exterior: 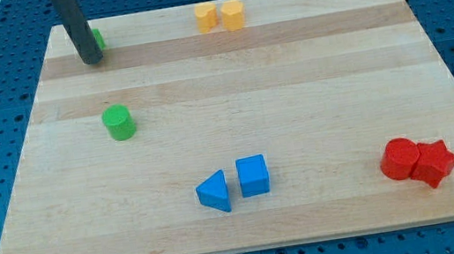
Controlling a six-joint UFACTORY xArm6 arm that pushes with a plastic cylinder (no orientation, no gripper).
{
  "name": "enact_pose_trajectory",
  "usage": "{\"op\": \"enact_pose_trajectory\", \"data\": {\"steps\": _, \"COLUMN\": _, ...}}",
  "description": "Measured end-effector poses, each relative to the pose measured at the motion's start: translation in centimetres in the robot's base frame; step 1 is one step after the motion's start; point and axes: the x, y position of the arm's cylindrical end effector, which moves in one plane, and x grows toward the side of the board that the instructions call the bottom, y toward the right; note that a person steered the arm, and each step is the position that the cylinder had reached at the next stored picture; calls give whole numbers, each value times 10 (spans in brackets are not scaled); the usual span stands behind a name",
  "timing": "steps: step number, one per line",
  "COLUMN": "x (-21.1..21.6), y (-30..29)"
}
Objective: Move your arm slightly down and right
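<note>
- Rod (78, 28): dark, straight, cylindrical, coming down from the view's top edge at the upper left of the wooden board (311, 88); it leans a little, its upper part lying further to the view's left than its lower part.
- My tip (93, 60) rests on the board near its top-left corner. It is a plain rod end with no jaws, so there is nothing on it to open or close, and it holds nothing.
- A green block (98, 40) sits just behind the rod on the view's right side, mostly hidden; only a sliver shows, touching or nearly touching the rod, and its shape cannot be made out.
- A green cylinder (119, 123) stands below my tip and slightly to the view's right, clearly apart from it.
- Two yellow blocks, the left one (206, 17) and the right one (233, 15), sit side by side at the top centre, well to the view's right of my tip.
- A blue triangular block (214, 192) and a blue cube (253, 176) lie close together near the bottom centre.
- A red rounded block (401, 159) touches a red star-shaped block (435, 162) at the bottom right, farthest from my tip.
</note>
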Motion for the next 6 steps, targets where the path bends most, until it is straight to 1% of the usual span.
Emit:
{"op": "enact_pose_trajectory", "data": {"steps": 1, "x": 3, "y": 2}}
{"op": "enact_pose_trajectory", "data": {"steps": 2, "x": 29, "y": 35}}
{"op": "enact_pose_trajectory", "data": {"steps": 4, "x": 105, "y": 113}}
{"op": "enact_pose_trajectory", "data": {"steps": 5, "x": 145, "y": 123}}
{"op": "enact_pose_trajectory", "data": {"steps": 6, "x": 182, "y": 102}}
